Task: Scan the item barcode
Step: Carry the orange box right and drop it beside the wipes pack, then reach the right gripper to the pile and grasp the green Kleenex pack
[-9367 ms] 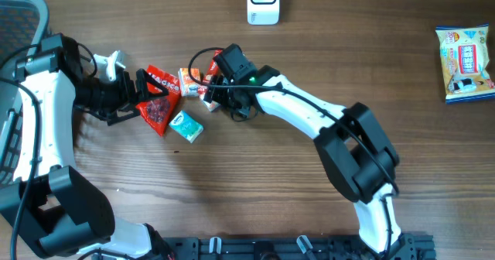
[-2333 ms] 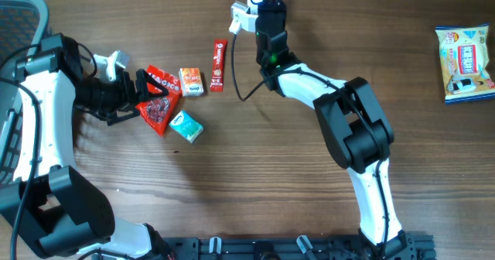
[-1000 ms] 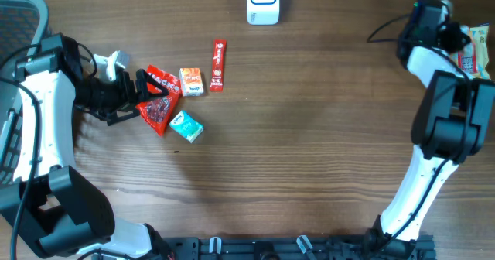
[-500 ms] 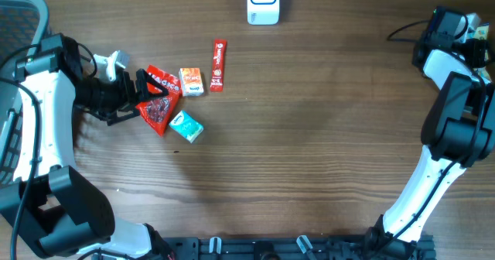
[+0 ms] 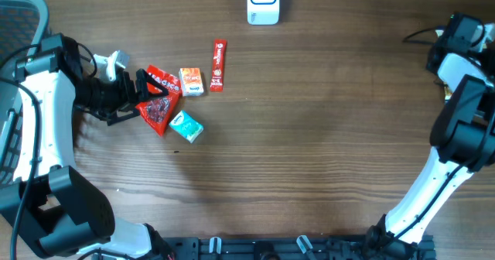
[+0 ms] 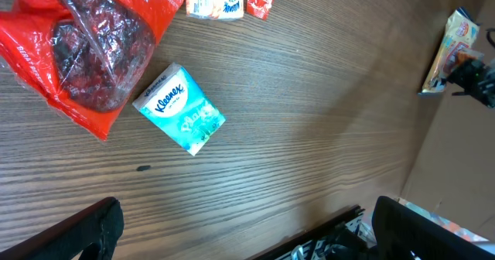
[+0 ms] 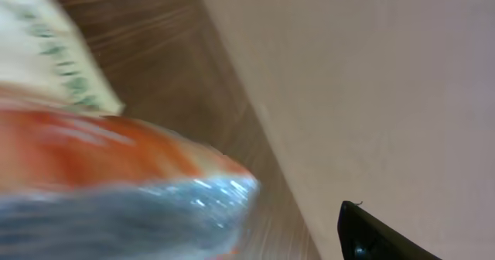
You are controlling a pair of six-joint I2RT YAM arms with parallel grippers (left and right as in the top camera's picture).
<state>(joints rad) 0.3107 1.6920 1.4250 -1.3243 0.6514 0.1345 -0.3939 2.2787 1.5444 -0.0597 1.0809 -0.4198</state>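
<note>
Orange packet [image 7: 116,175], seemingly the item, blurs across the right wrist view at the 3 o'clock edge of the table [image 5: 309,152], well apart from the scanner [image 5: 263,3] at 12, likely the put-down side. Whether the right gripper [image 5: 467,35] clasps it I cannot tell. The left gripper [image 6: 255,233] hangs released and empty by the red bag [image 5: 158,101] at 9 o'clock, probably poised for another pick.

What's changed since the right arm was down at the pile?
The right arm swung from beside the orange box to the scanner with a white item, then on to the far right by the snack packet; whether it let go is unclear. The left gripper, red bag, Kleenex pack, that box and red stick stayed put.
</note>
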